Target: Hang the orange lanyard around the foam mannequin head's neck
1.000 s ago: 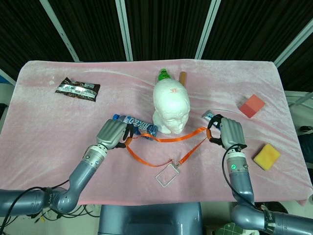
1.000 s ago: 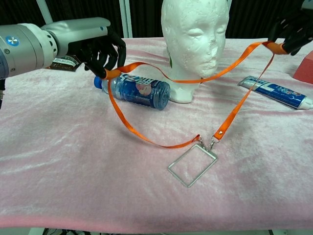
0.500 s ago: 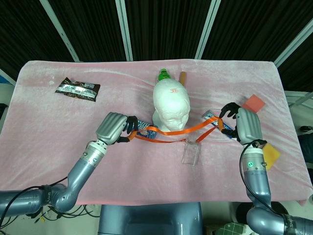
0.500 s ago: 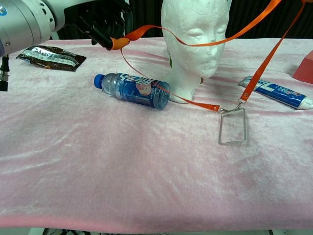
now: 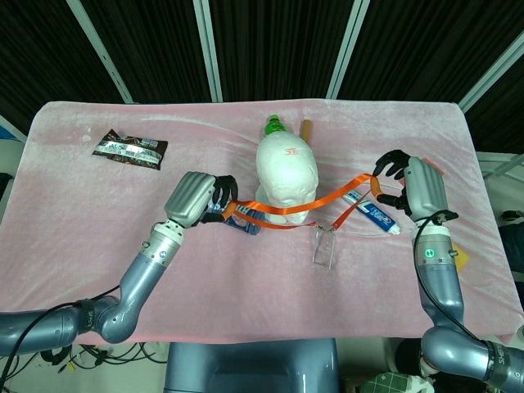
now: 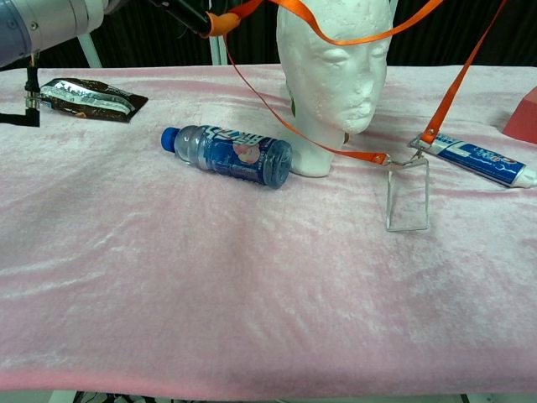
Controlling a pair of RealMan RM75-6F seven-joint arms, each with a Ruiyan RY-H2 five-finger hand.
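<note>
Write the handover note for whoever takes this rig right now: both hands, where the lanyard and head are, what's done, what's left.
Left hand: raised left of the foam mannequin head, pinching the orange lanyard.
Right hand: raised on the right, holding the other side of the strap.
Lanyard: loop spread between the hands, its upper strand crossing the front of the head at forehead level in the chest view; the clear badge holder hangs in front of the head, low by the pink cloth.
Done: lanyard picked up and opened.
Left: carry the loop over the crown, lower it to the neck, release.

Two bottles [image 6: 228, 154] [image 5: 274, 125], one lanyard [image 6: 449, 89], one toothpaste tube [image 6: 480, 159].
</note>
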